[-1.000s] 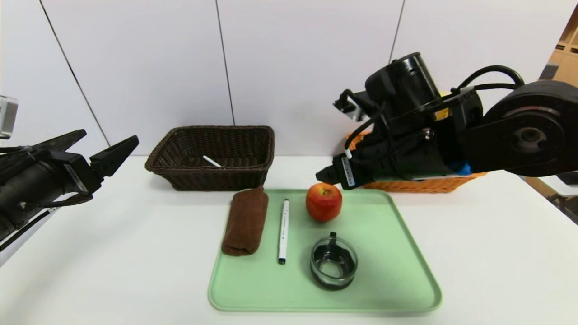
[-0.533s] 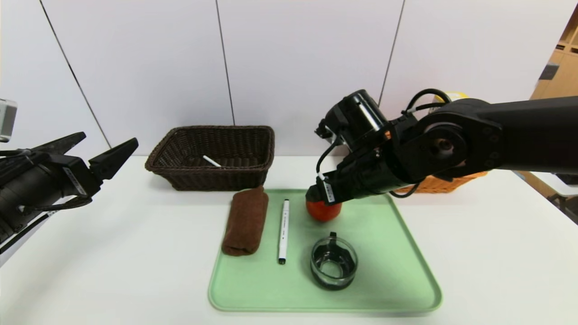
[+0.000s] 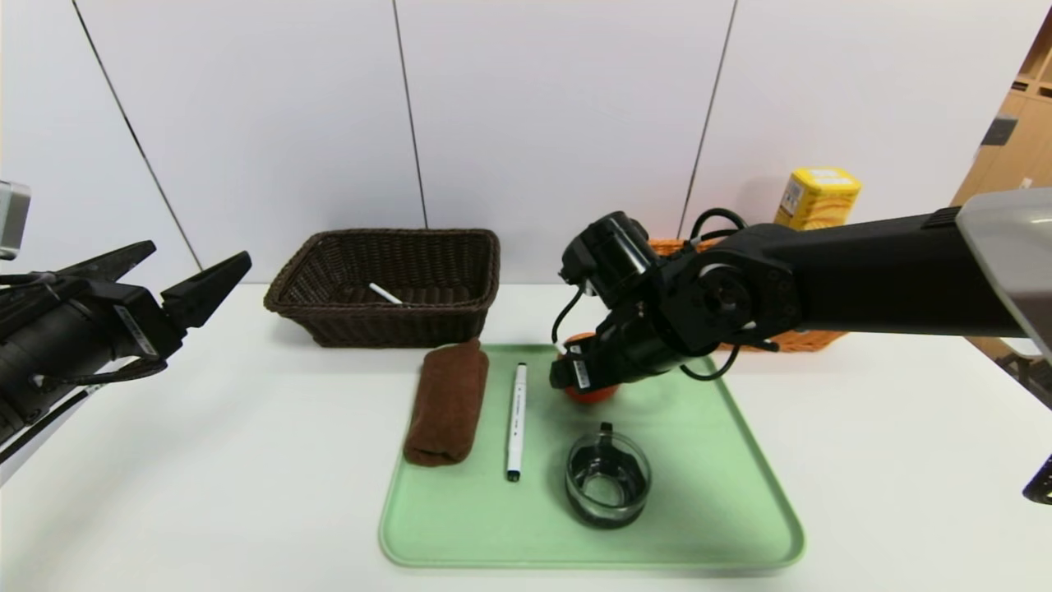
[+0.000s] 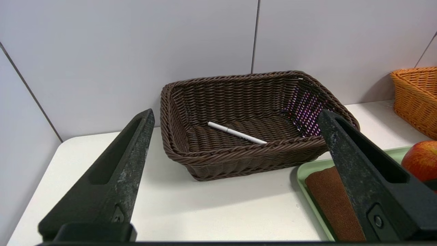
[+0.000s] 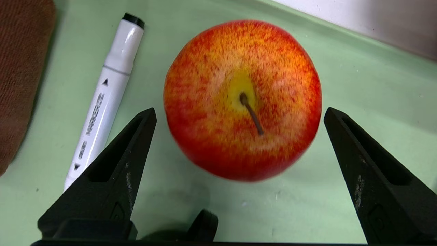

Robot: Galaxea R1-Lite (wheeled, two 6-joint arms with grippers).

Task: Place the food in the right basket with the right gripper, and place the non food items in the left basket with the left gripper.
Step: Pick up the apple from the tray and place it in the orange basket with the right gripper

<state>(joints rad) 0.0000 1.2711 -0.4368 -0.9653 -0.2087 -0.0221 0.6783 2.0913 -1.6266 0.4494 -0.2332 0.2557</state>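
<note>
One apple (image 5: 242, 99) stands on the green tray (image 3: 740, 501), near the tray's far edge. The right gripper (image 5: 239, 136) is lowered over it from above, fingers spread wide on both sides of the apple and not touching it.

On the same tray lie one white marker (image 3: 516, 419), one folded brown towel (image 3: 448, 403) at the tray's left edge, and one glass cup (image 3: 608, 481).

There are two baskets by the table's far edge: a brown basket (image 3: 386, 284) with one pen (image 4: 237, 133) inside, and an orange basket (image 4: 414, 99).

The left gripper (image 3: 156, 279) is parked at the table's left edge, with fingers apart.
</note>
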